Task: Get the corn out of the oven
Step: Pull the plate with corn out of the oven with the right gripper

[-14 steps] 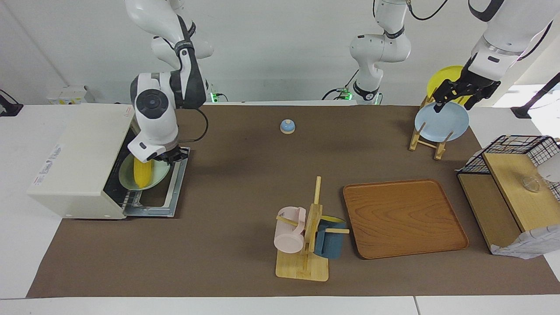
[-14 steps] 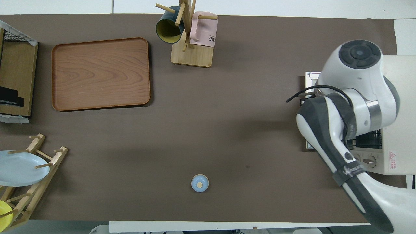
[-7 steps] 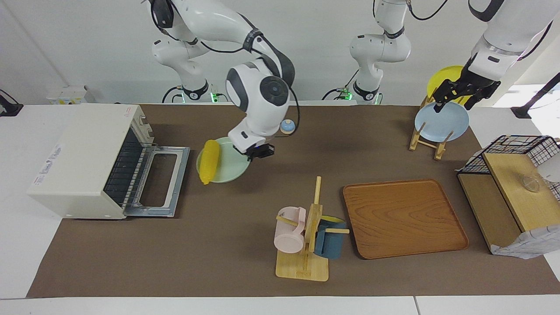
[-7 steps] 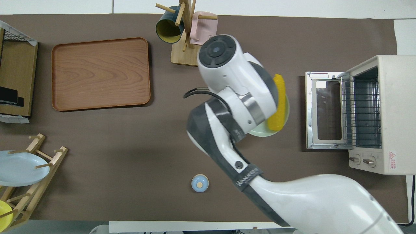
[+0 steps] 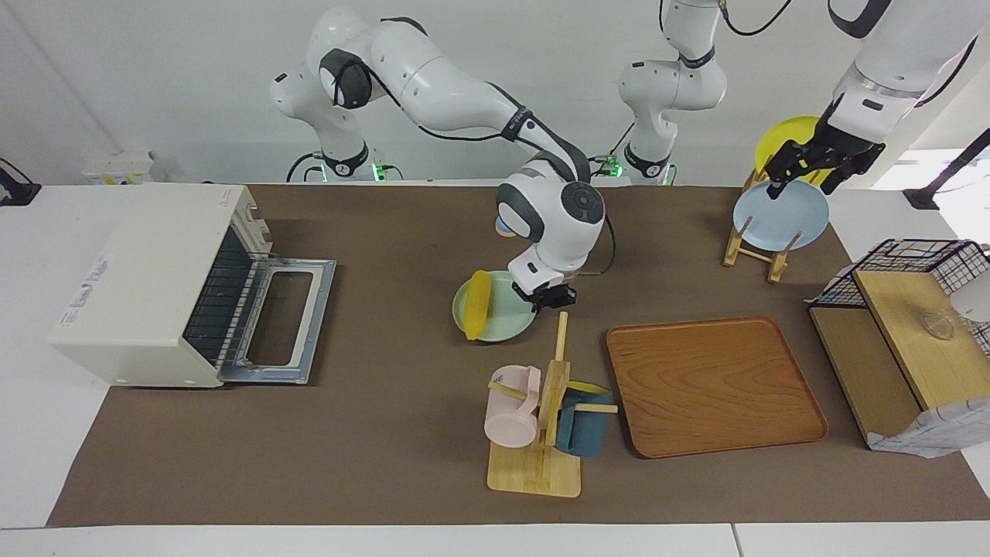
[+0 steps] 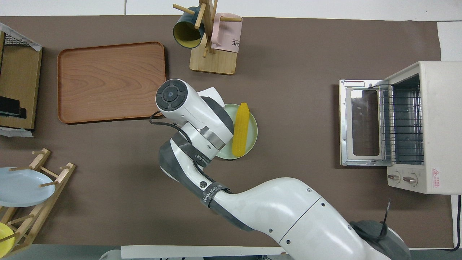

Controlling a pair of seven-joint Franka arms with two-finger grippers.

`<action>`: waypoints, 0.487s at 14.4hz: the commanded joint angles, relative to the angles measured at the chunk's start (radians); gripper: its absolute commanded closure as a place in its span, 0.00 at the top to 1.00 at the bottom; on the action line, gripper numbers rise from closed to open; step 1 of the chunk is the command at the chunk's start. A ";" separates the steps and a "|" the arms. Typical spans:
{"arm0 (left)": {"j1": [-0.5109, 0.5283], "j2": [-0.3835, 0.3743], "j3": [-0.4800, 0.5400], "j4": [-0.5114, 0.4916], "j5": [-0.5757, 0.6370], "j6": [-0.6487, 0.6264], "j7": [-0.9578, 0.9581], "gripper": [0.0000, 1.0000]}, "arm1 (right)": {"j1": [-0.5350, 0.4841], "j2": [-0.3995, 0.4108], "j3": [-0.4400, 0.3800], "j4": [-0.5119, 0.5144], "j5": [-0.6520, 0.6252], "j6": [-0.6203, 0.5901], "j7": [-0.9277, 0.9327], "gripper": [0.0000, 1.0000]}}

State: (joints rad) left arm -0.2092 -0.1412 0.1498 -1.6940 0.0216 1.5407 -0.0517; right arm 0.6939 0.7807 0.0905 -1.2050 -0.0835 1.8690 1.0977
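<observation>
The corn [image 5: 479, 303] lies on a pale green plate [image 5: 506, 325] at the middle of the mat, out of the oven; it also shows in the overhead view [image 6: 240, 129], on that plate [image 6: 252, 122]. My right gripper [image 5: 547, 298] is shut on the plate's rim, on the side toward the left arm's end. I cannot tell if the plate rests on the mat. The cream-white oven [image 5: 147, 278] stands at the right arm's end, its door [image 5: 282, 321] down and its rack [image 6: 404, 122] bare. My left gripper [image 5: 800, 182] waits, open, over the plate rack.
A mug tree [image 5: 545, 410] with a pink and a dark blue mug stands just farther from the robots than the plate. A wooden tray [image 5: 715, 387] lies beside it. A plate rack [image 5: 754, 247] holds a blue and a yellow plate. A black wire basket [image 5: 905, 263] is at the left arm's end.
My right gripper has carried the green plate with the corn out of the oven and across the mat to the middle of the table. The left arm has not moved.
</observation>
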 commanded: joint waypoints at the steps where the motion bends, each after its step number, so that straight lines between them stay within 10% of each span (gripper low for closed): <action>1: 0.008 -0.011 -0.004 -0.001 0.018 -0.004 -0.014 1.00 | -0.019 0.019 0.012 0.038 0.065 -0.016 0.067 0.23; 2: 0.019 -0.014 -0.004 -0.010 0.018 0.002 -0.014 1.00 | -0.036 0.014 0.012 0.044 0.077 -0.022 0.065 0.49; 7: -0.112 -0.117 -0.065 -0.332 0.008 0.237 -0.116 1.00 | -0.138 -0.140 0.005 0.049 0.067 -0.111 -0.070 0.56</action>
State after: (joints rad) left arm -0.2300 -0.1950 0.1143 -1.8542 0.0183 1.6515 -0.0710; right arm 0.6387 0.7402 0.0862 -1.0874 -0.0224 1.8187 1.1321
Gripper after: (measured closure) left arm 0.000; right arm 0.445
